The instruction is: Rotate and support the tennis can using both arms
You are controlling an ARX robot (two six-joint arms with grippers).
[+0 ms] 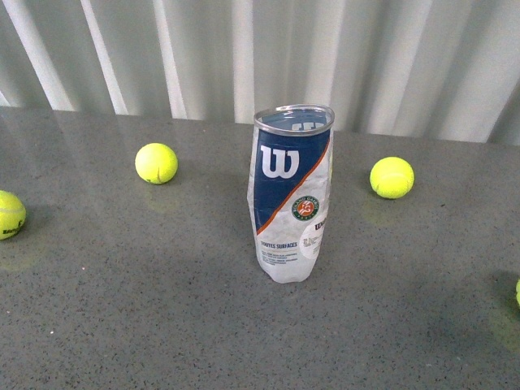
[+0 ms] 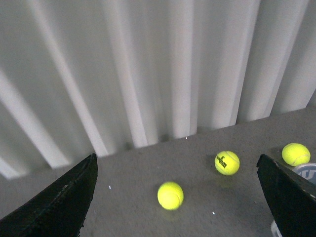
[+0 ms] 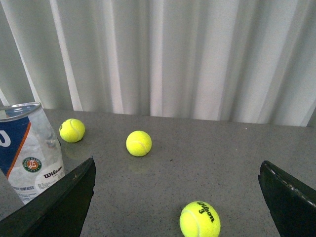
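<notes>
The tennis can [image 1: 291, 195] stands upright in the middle of the grey table, its blue-and-white label with the W logo facing me and its plastic wall crumpled. Neither arm shows in the front view. In the left wrist view my left gripper [image 2: 176, 160] is open with only bare table and two balls between its black fingers [image 2: 59, 207]; the can's silver rim [image 2: 306, 170] peeks past one finger. My right gripper [image 3: 177, 165] is open too, and the can [image 3: 29, 153] stands outside its fingers [image 3: 291, 197], apart from them.
Loose tennis balls lie around the can: one behind it to the left [image 1: 156, 162], one to the right [image 1: 392, 177], one at the left edge [image 1: 10, 214], and one between the right gripper's fingers [image 3: 200, 219]. A white corrugated wall [image 1: 260, 57] closes the table's back.
</notes>
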